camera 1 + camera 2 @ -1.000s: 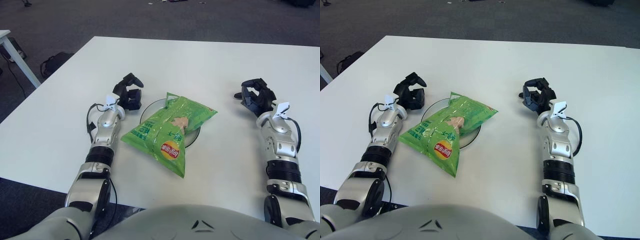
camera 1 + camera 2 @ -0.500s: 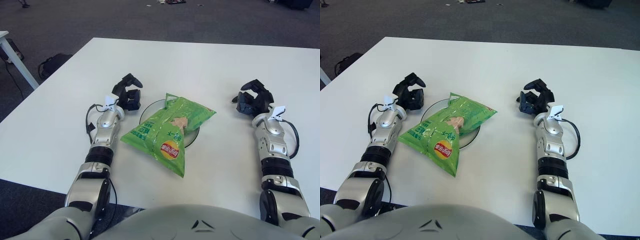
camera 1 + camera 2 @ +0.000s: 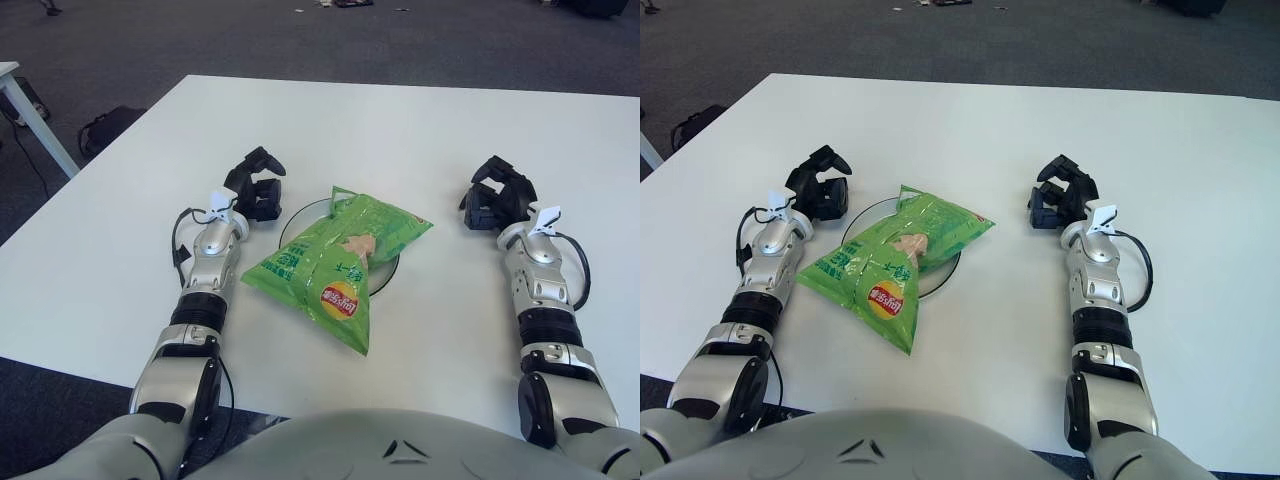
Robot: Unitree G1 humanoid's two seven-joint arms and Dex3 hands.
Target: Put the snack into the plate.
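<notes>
A green snack bag (image 3: pixel 340 262) lies across a small plate (image 3: pixel 292 222) near the middle of the white table, its lower end hanging over the plate's near rim onto the table. My left hand (image 3: pixel 255 186) rests on the table just left of the plate, fingers curled, holding nothing. My right hand (image 3: pixel 497 196) rests on the table to the right of the bag, apart from it, fingers curled and empty.
The white table (image 3: pixel 400 130) stretches far behind the bag. A dark floor lies beyond its far edge. Another table's white leg (image 3: pixel 35 118) and a dark bag (image 3: pixel 105 125) stand on the floor at the left.
My right hand has drifted a little left toward the bag and settled on the table. The left hand and the bag have not moved.
</notes>
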